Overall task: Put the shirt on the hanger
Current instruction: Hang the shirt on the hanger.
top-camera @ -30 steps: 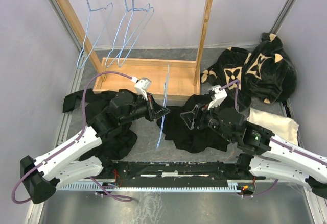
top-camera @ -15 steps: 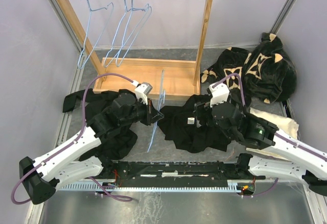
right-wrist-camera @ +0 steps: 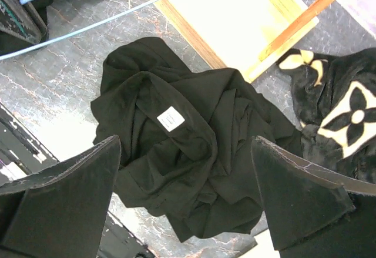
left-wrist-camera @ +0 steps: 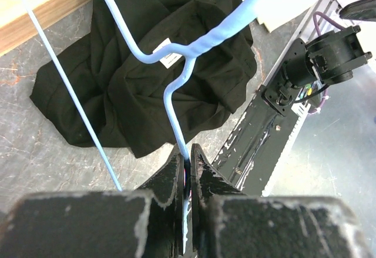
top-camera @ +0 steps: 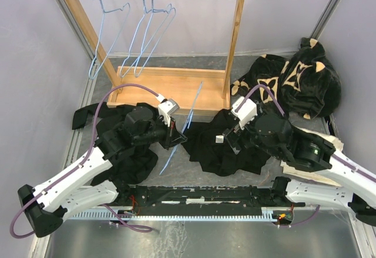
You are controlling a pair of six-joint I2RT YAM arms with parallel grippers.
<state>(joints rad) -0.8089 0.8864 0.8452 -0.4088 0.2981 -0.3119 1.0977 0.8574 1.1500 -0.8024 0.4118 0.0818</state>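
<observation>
From seven o'clock the left arm reached toward table centre, the left gripper (left-wrist-camera: 187, 165) clenched on the wire of the hanger (left-wrist-camera: 176, 52), which slanted toward one o'clock. From four o'clock the right arm bent over the crumpled shirt (right-wrist-camera: 176, 134) lying mid-table, the right gripper (right-wrist-camera: 185, 143) spread wide above it, grasping nothing. The wooden rack (top-camera: 176, 87) stood at twelve.

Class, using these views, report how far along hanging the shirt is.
Done: the left end effector is shut on the hanger, lifted off the table. In hand: the right end effector hovers open over the crumpled shirt. Left: gripping the shirt and threading it onto the hanger.
</observation>
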